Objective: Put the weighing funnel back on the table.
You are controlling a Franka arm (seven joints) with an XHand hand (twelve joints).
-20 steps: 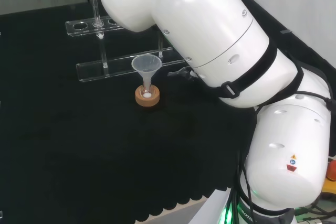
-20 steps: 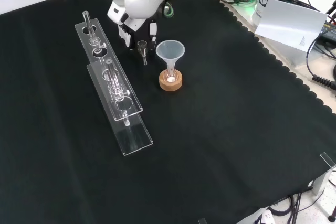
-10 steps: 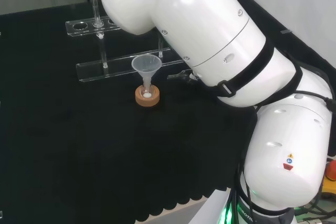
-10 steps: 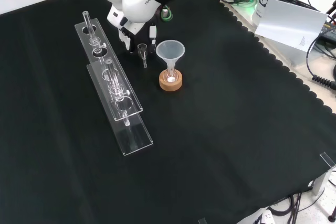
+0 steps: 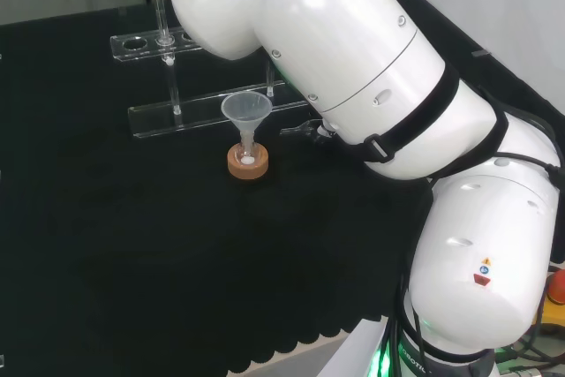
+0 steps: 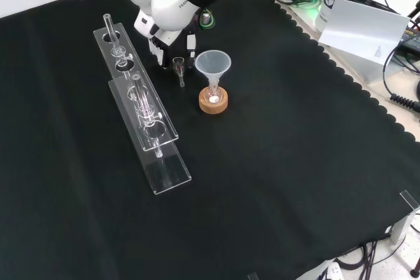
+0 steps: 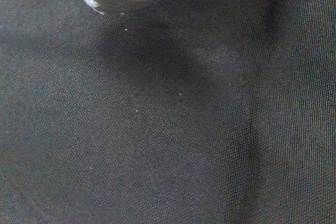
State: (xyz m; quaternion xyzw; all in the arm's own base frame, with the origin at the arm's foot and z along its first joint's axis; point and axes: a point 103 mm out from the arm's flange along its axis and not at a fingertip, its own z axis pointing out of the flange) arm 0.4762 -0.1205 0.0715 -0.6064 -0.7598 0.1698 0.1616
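Hand [image 6: 162,45] lower, around weighing funnel [image 6: 178,65].

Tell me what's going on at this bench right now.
The robot arm's hand holds the small clear weighing funnel low over the black cloth, between the clear racks and the big funnel on its cork ring. It has not let go yet. Whether the stem touches the cloth is unclear.

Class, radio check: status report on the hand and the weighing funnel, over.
Black and white hand pinching small clear weighing funnel, stem sideways, near black cloth. Not yet released. Big cone-shaped funnel close beside, on its right in front view.
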